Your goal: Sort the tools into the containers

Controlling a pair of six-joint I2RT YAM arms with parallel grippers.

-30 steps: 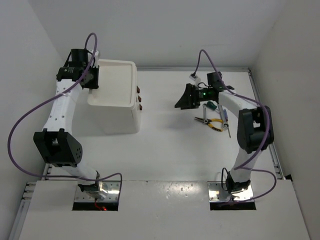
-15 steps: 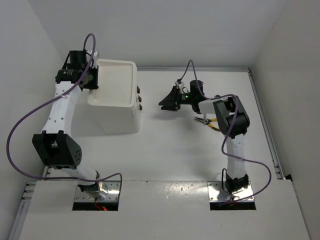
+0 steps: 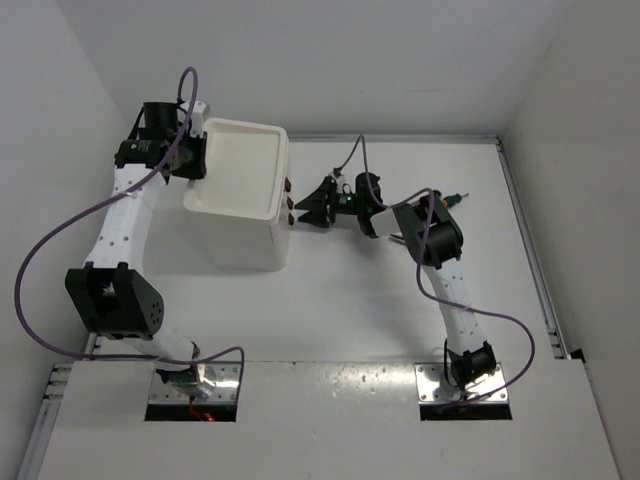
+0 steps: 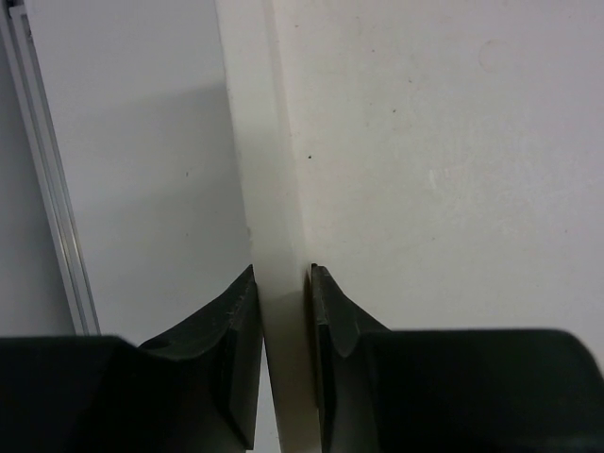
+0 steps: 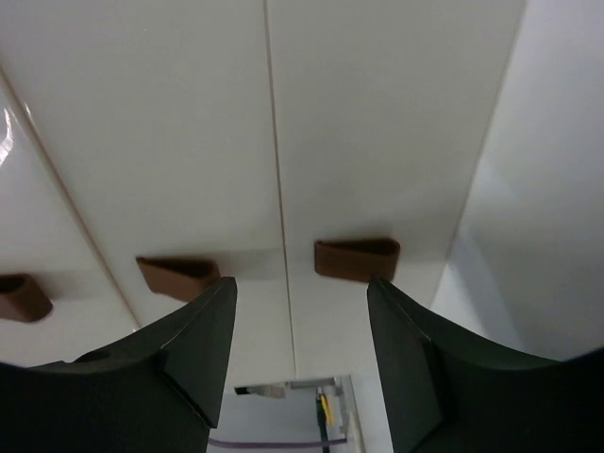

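1. Drawer unit (image 3: 240,240): white, standing on the worktop (image 3: 340,300). Its tray rim runs between the left fingers (image 4: 231,349), and its front faces the right fingers (image 5: 203,340).
2. Left fingers: clamped onto the rim, one on each side.
3. Right fingers: spread wide and empty, with a brown knob (image 5: 357,258) just beyond their tips.

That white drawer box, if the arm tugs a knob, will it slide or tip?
Probably light: the drawer unit looks like thin plastic, so a tug might drag it. The left gripper pinching its rim likely steadies it.
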